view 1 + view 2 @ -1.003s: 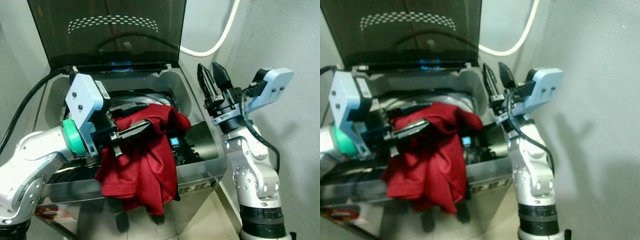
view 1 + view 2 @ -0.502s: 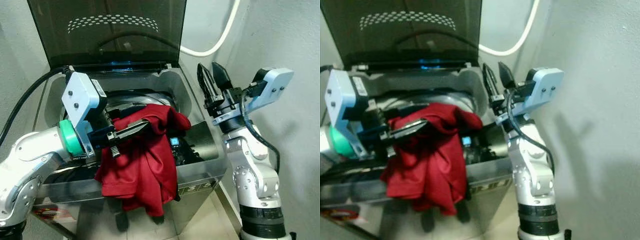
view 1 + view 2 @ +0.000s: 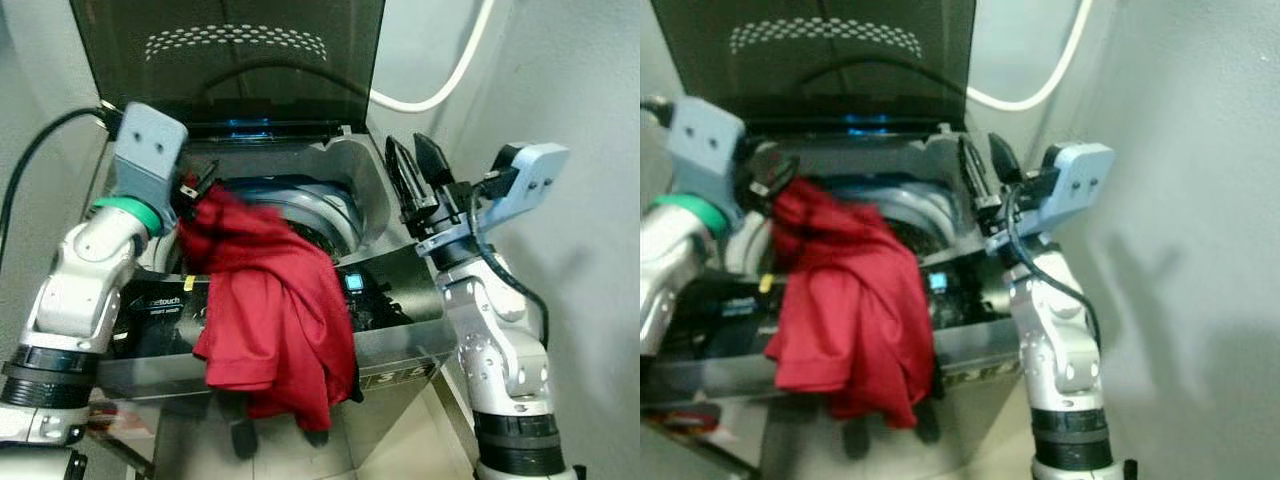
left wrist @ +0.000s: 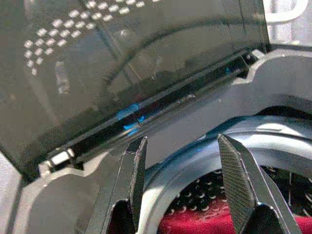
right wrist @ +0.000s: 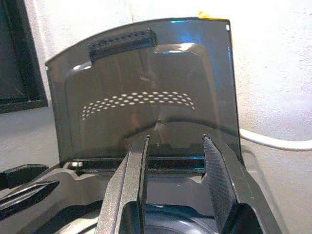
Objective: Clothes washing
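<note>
A red garment [image 3: 275,320] hangs over the front rim of the top-loading washing machine [image 3: 400,335], its lower half draped down the outside and its upper end bunched at the left tool [image 3: 196,188]. The left wrist view shows that tool's fingers spread with red cloth beneath them, so it looks released, though blur leaves this uncertain. The right tool [image 3: 415,170] is raised beside the tub's right edge, fingers parted and empty, before the upright dark lid [image 3: 230,60].
</note>
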### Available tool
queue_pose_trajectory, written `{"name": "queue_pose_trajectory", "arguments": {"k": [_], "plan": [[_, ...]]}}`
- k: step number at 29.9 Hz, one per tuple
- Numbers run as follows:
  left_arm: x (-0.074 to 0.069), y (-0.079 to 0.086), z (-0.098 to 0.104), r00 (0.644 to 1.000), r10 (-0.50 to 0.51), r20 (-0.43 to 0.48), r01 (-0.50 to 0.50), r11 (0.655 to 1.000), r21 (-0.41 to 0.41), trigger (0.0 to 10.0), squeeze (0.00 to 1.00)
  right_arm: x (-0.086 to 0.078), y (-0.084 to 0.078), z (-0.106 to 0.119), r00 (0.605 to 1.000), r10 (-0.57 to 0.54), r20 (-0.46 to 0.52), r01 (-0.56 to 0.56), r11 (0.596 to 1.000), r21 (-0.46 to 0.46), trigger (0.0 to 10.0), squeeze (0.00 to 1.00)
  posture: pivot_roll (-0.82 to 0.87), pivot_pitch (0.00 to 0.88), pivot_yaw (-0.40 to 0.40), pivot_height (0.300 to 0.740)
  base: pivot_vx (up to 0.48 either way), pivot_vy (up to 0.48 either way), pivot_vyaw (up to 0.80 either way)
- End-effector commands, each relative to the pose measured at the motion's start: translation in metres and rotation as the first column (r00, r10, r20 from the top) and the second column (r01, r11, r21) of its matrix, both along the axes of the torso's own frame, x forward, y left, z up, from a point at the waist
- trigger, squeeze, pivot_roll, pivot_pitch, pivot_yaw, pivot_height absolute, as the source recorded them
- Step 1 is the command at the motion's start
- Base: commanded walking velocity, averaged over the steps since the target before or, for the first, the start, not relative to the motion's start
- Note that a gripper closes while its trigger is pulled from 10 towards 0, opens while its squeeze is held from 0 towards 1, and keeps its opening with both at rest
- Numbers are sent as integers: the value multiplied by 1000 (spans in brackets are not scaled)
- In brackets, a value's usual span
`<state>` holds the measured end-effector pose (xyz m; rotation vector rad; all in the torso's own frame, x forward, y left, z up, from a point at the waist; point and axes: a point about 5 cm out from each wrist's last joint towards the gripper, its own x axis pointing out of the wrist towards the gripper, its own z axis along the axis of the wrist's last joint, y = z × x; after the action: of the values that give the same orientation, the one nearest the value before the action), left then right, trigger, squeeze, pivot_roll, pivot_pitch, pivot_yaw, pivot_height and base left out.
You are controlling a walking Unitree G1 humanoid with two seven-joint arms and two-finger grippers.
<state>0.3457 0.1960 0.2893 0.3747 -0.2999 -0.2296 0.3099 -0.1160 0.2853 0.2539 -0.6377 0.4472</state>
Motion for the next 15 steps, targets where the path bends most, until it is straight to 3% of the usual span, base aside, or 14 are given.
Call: {"name": "queue_pose_trajectory", "arguments": {"k": [1,2,5,6,7,8,9,10,11,15], "plan": [[-4,0,0,1000,-23,6,23,1000,-4,10000,0,-2,-1,0,1000,0,9,0,1000,-1,10000,0,0,90,13,740,0,0,0],[-4,0,0,1000,-23,6,23,1000,-4,10000,0,-2,-1,0,1000,0,9,0,1000,-1,10000,0,0,90,13,740,0,0,0],[-21,-11,4,978,-208,-9,209,976,56,10000,0,-2,1,0,1000,6,10,-6,1000,-1,10000,0,4,92,13,740,0,0,0],[-21,-11,4,978,-208,-9,209,976,56,10000,0,-2,1,0,1000,6,10,-6,1000,-1,10000,0,4,92,13,740,0,0,0],[-28,-15,4,965,-262,-21,263,961,91,10000,75,-2,1,0,1000,6,10,-6,1000,-1,10000,0,4,92,13,740,0,0,0],[-28,-15,4,965,-262,-21,263,961,91,10000,75,-2,1,0,1000,6,10,-6,1000,-1,10000,0,4,92,13,740,0,0,0],[-28,-16,4,959,-284,-15,284,952,118,10000,239,-2,1,0,1000,7,11,-7,1000,-1,10000,0,4,92,13,740,0,0,0],[-28,-16,4,959,-284,-15,284,952,118,10000,239,-2,1,0,1000,7,11,-7,1000,-1,10000,0,4,92,13,740,0,0,0],[-30,-15,5,958,-286,2,283,950,133,10000,1000,-1,0,-1,1000,4,9,-4,1000,1,10000,0,4,94,16,740,0,0,0],[-35,-12,8,957,-286,45,277,949,151,10000,1000,-2,0,-2,1000,1,6,-1,1000,3,10000,0,14,95,16,740,0,0,0]]}}
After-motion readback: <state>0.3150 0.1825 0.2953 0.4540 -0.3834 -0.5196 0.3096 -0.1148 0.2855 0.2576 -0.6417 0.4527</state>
